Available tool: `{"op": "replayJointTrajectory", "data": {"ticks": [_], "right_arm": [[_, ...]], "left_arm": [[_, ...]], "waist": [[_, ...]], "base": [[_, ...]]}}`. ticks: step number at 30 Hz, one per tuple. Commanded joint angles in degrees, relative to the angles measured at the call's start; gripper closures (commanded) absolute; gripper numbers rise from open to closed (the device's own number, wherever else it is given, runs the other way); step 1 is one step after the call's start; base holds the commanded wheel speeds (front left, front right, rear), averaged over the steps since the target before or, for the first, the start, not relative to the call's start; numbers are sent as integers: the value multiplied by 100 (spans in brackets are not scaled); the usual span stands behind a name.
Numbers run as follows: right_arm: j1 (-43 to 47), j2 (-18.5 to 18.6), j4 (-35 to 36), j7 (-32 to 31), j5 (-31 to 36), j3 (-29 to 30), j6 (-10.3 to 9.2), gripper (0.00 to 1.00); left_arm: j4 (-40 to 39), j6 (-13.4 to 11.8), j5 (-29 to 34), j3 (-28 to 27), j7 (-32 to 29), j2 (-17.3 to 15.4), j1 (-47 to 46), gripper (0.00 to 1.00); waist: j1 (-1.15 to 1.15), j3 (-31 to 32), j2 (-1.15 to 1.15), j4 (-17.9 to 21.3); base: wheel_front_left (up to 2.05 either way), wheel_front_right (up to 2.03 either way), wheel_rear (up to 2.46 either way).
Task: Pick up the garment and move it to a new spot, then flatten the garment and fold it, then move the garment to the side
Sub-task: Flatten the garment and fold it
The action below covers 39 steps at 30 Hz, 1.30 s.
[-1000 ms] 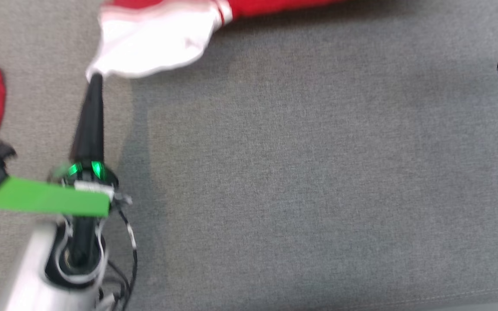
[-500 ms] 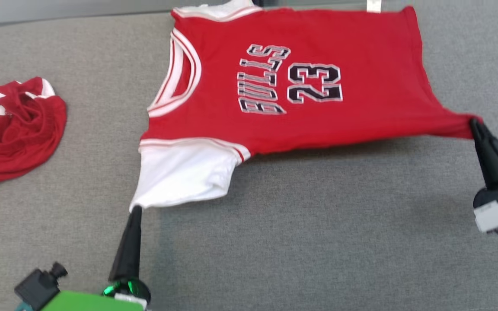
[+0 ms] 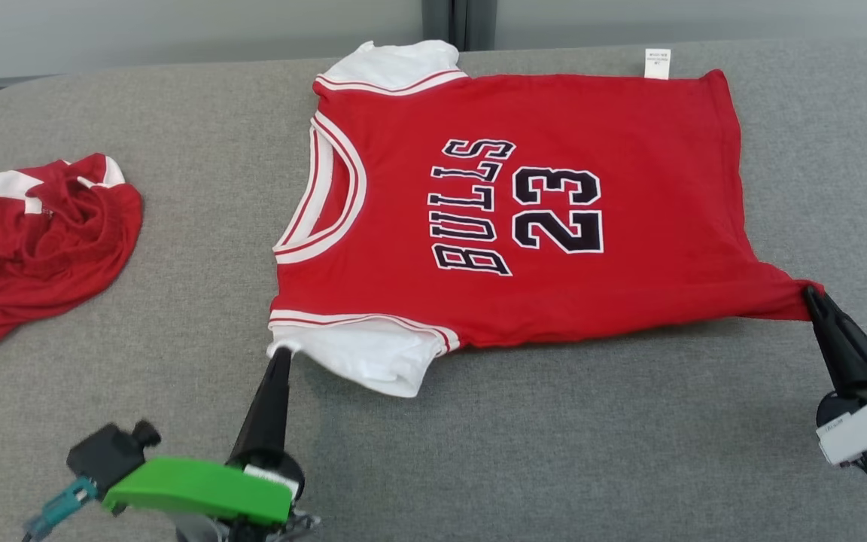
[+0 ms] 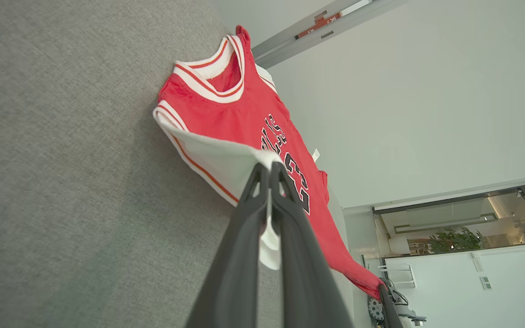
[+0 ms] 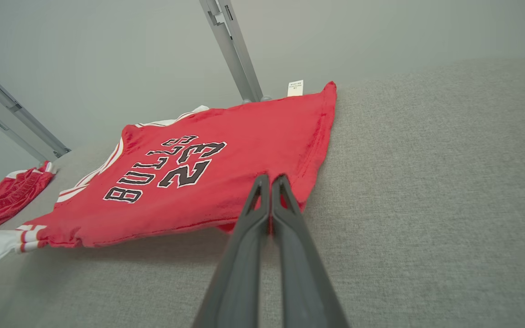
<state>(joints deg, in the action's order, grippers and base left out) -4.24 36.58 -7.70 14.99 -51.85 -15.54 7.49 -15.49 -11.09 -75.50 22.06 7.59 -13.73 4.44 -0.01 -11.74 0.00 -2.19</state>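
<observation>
The garment [image 3: 524, 203] is a red jersey with white sleeves and black "BULLS 23" lettering, spread front-up across the grey table [image 3: 554, 436], collar toward the left. My left gripper [image 3: 281, 354] is shut on the near white sleeve's edge; the left wrist view shows white cloth pinched between its fingers [image 4: 269, 177] with the garment [image 4: 244, 123] beyond. My right gripper [image 3: 810, 292] is shut on the garment's near hem corner, which is pulled into a point. In the right wrist view its fingers [image 5: 270, 182] clamp the red hem, and the garment [image 5: 208, 177] sags slightly above the table.
A second red and white garment [image 3: 34, 241] lies crumpled at the table's left edge. A white tag [image 3: 657, 63] sticks out at the far hem corner. A wall with a dark vertical post [image 3: 457, 22] stands behind the table. Bare grey surface lies in front of the garment.
The head camera has tilted up, bringing the whole garment into view. Both grippers stay shut on the same sleeve and hem corner; the near sleeve is now slacker and pushed back toward the body.
</observation>
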Motion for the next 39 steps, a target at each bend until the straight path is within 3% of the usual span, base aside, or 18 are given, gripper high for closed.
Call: {"op": "replayJointTrajectory", "data": {"ticks": [1,11,20,27,28,29,30,31,32,36,39], "right_arm": [[-306,24,-95,26,-8,-70,1,100],[-1979,-121,-1011,26,-116,-783,1,100],[-3023,-198,-1581,26,-212,-1024,1,100],[-3276,-326,-1813,26,-160,-1096,1,100],[-3298,-354,-1855,26,-140,-1119,1,100],[-3300,-371,-1890,26,-122,-1130,1,99],[-3285,-390,-1925,26,-91,-1129,1,70],[-3260,-406,-1936,26,-65,-1092,1,41],[-3204,-414,-1960,26,-24,-1022,1,0],[-2913,-457,-1857,26,181,-692,1,0],[-2558,-494,-1645,23,352,-322,1,0]], "left_arm": [[90,-38,6,14,-43,101,-380,100],[1309,70,307,-7,-22,624,-2582,100],[2269,547,986,43,373,630,-4099,100],[2999,656,1480,208,589,703,-4532,100],[3121,679,1547,243,613,720,-4549,69],[3216,658,1581,233,630,740,-4545,7],[3302,651,1612,196,665,774,-4538,0],[3360,675,1689,202,678,783,-4529,0],[3402,725,1776,216,710,778,-4492,0],[3413,833,2040,181,748,621,-4038,0],[3327,757,2211,77,760,460,-3582,0]], "waist": [[1,-243,0,22],[1,-1098,0,220],[1,-1634,0,278],[1,-1807,0,271],[1,-1793,0,271],[1,-1783,0,268],[1,-1754,0,257],[1,-1718,0,247],[1,-1670,0,239],[1,-1407,0,227],[1,-1187,0,214]], "base": [[0,0,0],[0,0,0],[0,0,0],[0,0,0],[0,0,0],[0,0,0],[0,0,0],[0,0,0],[0,0,0],[0,0,0],[0,0,0]]}}
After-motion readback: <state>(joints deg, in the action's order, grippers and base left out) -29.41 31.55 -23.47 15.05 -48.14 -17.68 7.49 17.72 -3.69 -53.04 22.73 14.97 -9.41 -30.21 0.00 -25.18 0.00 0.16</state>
